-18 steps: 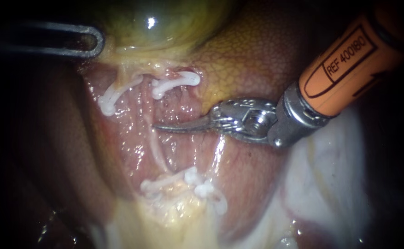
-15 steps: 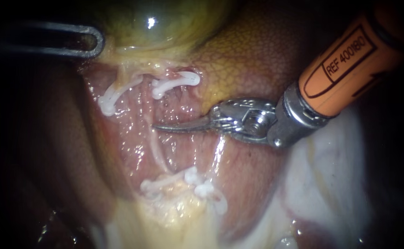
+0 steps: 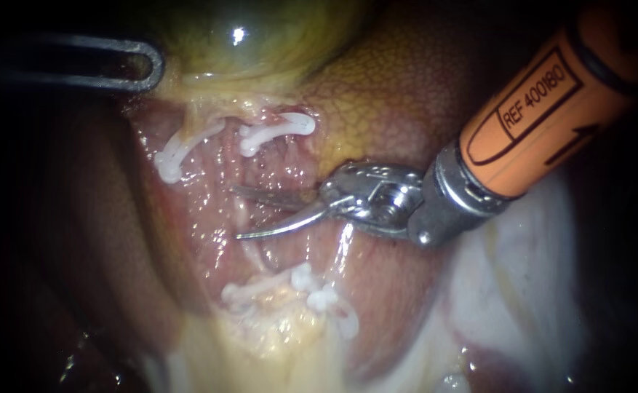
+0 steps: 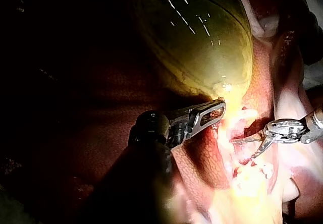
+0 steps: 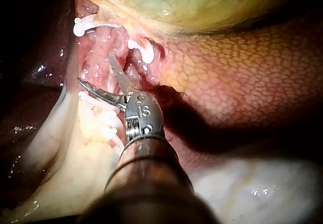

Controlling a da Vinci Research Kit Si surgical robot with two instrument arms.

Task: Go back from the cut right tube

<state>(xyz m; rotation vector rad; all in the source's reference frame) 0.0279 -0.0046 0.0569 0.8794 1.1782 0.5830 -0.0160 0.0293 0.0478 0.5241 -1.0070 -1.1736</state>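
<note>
Right instrument (image 3: pixel 235 213) sits with its end effector's blades parted, gripping nothing, in the gap between the upper clips (image 3: pixel 275 129) and lower clips (image 3: pixel 322 300) beside the cut right tube (image 3: pixel 343 251), likely spread to slide back without snagging.

Endoscope close above the clipped tissue, facing down just below the gallbladder (image 3: pixel 246 29), left wrist view farther back, looking along the left instrument (image 4: pixel 217 110) toward the gallbladder, right wrist view near, behind the right instrument (image 5: pixel 95 68), white clips (image 3: pixel 275 131) shared by all three.
</note>
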